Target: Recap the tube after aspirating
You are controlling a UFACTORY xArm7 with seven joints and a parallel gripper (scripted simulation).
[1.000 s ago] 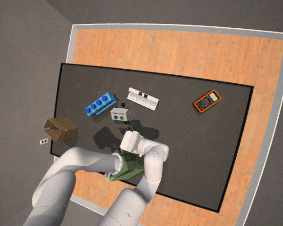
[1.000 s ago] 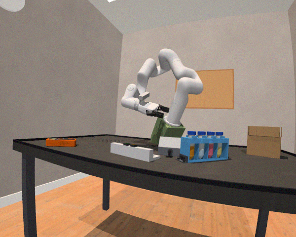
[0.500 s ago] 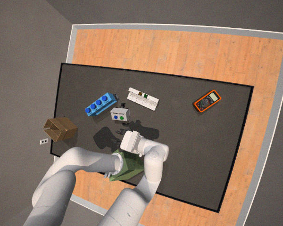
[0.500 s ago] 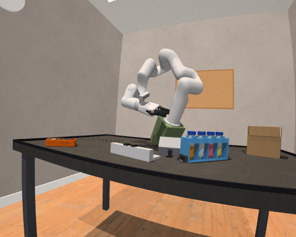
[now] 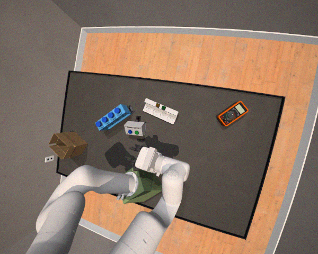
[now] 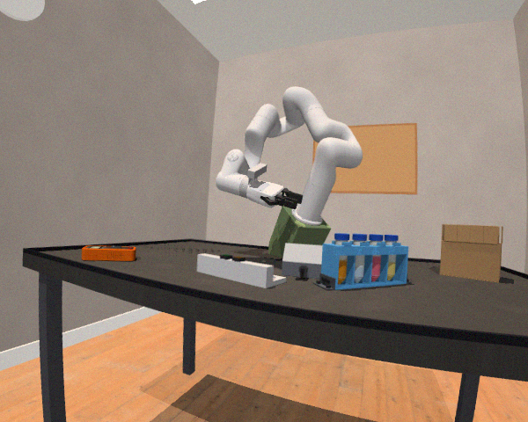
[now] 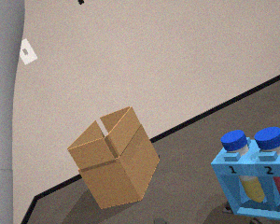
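Your claw (image 6: 295,198) hangs half-open and empty, well above the tubes. Tube 4's cap (image 5: 116,110) looks small, rigid, light; pinch its sides squarely.

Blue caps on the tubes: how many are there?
4, all in a row on the blue station: cap one, two, three, four. None looks hidden.

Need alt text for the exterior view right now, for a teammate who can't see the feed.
The white arm's gripper hangs in the air, holding nothing, well above a dark table. On the table stand a blue decapping station with all four blue caps on, a white cap tray, a cardboard box and an orange multimeter.
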